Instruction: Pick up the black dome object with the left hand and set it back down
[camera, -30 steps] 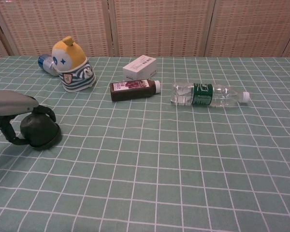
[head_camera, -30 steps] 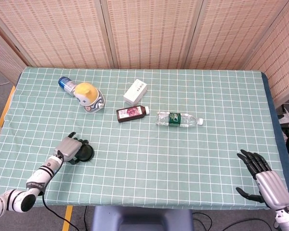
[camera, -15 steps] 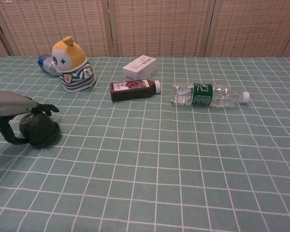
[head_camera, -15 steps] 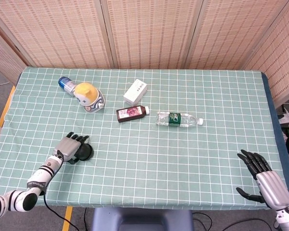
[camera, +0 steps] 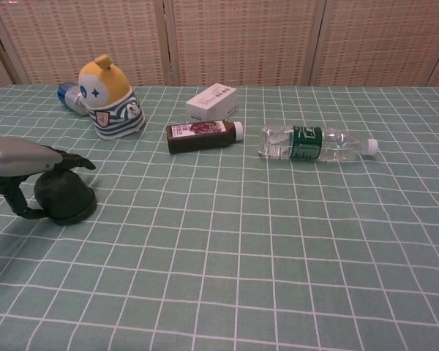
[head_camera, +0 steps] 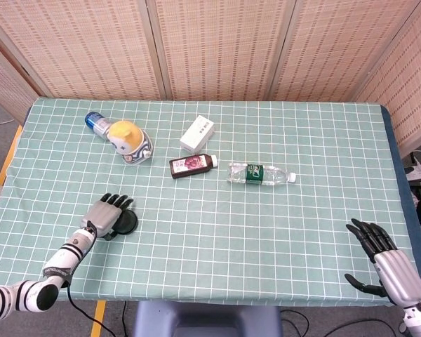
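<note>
The black dome (head_camera: 127,223) (camera: 67,201) sits on the green checked tablecloth near the table's front left. My left hand (head_camera: 104,216) (camera: 29,161) hovers over its left side. The fingers (camera: 74,161) stretch straight out across the dome's top and the thumb curves down beside it, not closed around it. The hand hides the dome's left part in the head view. My right hand (head_camera: 382,260) is far away at the front right edge with its fingers spread and nothing in it.
At the back left stand a yellow-headed toy figure (head_camera: 130,140) (camera: 110,99) and a lying blue-capped bottle (head_camera: 95,123). Mid-table lie a white box (head_camera: 198,133), a dark bottle (head_camera: 191,165) and a clear water bottle (head_camera: 261,173).
The left hand's fingers, curled around the dome a second ago, have straightened out over its top. The dome has shifted slightly. The right hand has not moved.
</note>
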Robot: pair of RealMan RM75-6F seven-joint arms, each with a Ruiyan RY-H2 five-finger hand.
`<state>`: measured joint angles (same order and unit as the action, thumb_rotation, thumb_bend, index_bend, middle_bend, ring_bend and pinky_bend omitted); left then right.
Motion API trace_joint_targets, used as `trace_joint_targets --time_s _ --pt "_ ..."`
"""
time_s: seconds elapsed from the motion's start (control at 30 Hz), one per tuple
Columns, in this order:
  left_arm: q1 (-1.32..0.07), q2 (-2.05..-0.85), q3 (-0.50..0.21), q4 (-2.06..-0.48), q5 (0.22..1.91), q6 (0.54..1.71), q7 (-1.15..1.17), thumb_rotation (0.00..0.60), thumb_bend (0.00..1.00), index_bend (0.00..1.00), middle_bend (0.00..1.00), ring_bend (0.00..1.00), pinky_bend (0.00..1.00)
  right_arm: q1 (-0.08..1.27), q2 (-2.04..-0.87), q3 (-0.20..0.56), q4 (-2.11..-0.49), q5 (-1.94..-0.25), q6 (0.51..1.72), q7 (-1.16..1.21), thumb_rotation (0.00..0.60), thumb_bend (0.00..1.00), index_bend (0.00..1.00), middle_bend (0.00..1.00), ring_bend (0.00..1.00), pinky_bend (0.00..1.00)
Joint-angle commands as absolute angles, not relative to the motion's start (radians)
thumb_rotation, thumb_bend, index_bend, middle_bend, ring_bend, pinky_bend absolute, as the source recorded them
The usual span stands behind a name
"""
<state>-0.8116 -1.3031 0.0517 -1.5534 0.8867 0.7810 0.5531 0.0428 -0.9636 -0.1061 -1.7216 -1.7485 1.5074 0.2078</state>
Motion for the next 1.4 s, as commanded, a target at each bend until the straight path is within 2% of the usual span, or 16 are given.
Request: trace_joint_targets --time_s 0.03,0.5,1.1,1.4 --pt "-0.814 -1.307 0.051 -1.556 0.88 0.787 0.557 0.6 0.38 0.0 0.0 0.0 0.09 0.043 -0.962 -0.107 -1.721 -1.75 1.507 0.21 0.6 0.17 0.0 0.0 0.0 0.0" --pt "-0.844 -1.308 0.073 -1.571 0.77 0.792 0.621 0.6 0.35 0.0 0.0 0.0 0.09 0.041 -0.959 -0.107 -1.721 -1.756 1.516 0.22 0.6 0.17 0.0 0.0 0.0 0.0" --pt "-0.857 -1.318 0.07 -1.596 0.724 0.846 0.641 0.6 0.27 0.0 0.0 0.0 0.07 0.038 -0.957 -0.106 -1.717 -1.759 1.525 0.23 0.6 0.18 0.0 0.0 0.0 0.0" --pt "-0.858 -1.305 0.065 -1.61 0.726 0.813 0.601 0.6 0.27 0.0 0.0 0.0 0.06 0.038 -0.959 -0.105 -1.712 -1.76 1.528 0.232 0.6 0.18 0.0 0.0 0.0 0.0"
